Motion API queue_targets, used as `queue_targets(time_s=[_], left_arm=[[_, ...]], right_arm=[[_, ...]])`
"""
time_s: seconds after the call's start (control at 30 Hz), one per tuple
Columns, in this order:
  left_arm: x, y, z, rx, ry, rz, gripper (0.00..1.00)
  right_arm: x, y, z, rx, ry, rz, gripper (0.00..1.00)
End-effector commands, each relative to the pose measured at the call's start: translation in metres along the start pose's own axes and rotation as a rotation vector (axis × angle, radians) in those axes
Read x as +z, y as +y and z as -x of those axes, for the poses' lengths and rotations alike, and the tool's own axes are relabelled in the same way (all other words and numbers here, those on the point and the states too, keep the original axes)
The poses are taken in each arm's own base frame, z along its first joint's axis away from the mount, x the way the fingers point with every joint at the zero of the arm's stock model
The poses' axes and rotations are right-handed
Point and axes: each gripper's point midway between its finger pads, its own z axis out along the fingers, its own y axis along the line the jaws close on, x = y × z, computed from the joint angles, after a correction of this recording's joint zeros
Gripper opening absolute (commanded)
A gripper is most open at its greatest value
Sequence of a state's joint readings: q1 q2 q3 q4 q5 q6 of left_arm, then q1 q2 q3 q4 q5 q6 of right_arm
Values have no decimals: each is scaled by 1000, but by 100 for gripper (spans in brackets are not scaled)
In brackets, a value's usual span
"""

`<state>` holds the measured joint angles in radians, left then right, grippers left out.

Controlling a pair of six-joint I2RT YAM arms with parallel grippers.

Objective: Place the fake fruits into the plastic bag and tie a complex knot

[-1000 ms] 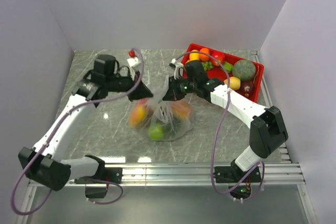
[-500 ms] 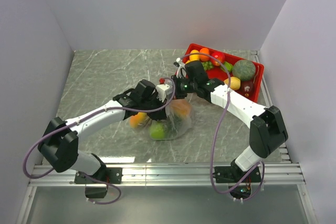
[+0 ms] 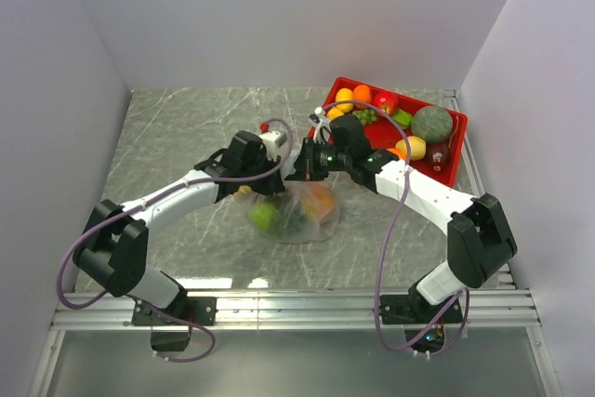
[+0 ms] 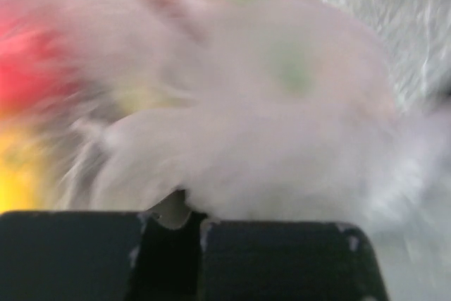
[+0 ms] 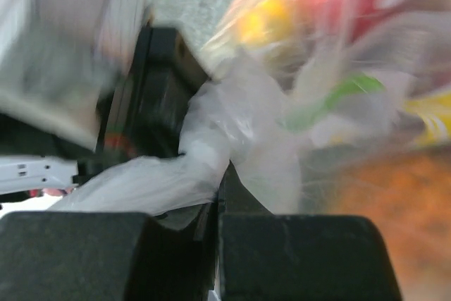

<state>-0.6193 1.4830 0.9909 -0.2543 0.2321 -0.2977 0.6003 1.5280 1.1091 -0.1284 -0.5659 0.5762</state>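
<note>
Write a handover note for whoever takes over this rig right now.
Grippers: left gripper shut on the plastic bag; right gripper shut on its bunched neck.
Things: the bag lies mid-table with several fake fruits inside; others sit in the red tray.
Done: some fruits bagged, neck gathered.
Left: tying the knot; no finished one shows.

Grey marbled stone-look tabletop (image 3: 177, 127) with white veining across the middle. Boxed in by plain pale lilac-white panels: far wall (image 3: 297, 16), left wall (image 3: 51, 118), right wall (image 3: 544, 118). Silver slotted aluminium rail (image 3: 307, 309) along the near edge, dull grey sheet surface (image 3: 307, 364) nearer still. Soft, even light; white glare patches (image 3: 223, 283) on the near tabletop.
</note>
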Motion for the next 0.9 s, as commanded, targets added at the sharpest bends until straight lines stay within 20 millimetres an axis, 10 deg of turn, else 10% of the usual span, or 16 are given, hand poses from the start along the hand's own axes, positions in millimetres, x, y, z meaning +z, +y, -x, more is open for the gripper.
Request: queue_targets(time_s=[0.0,0.23,0.47,0.87], left_arm=[[-10,14,48,-99,-172,-38,0],[-29,-27,55,-146,-205,-290,0],[-29,-33,30,-130,-123,-364,0],[-32,-37,21,-146,-79,-436,0]], right_arm=[[1,52,-14,-7,43,180,0],[16,60,-31,11,121,226,0],[-16,29,-14,-148,129,118,56],[-81,12,-22,-199,150,81,44]])
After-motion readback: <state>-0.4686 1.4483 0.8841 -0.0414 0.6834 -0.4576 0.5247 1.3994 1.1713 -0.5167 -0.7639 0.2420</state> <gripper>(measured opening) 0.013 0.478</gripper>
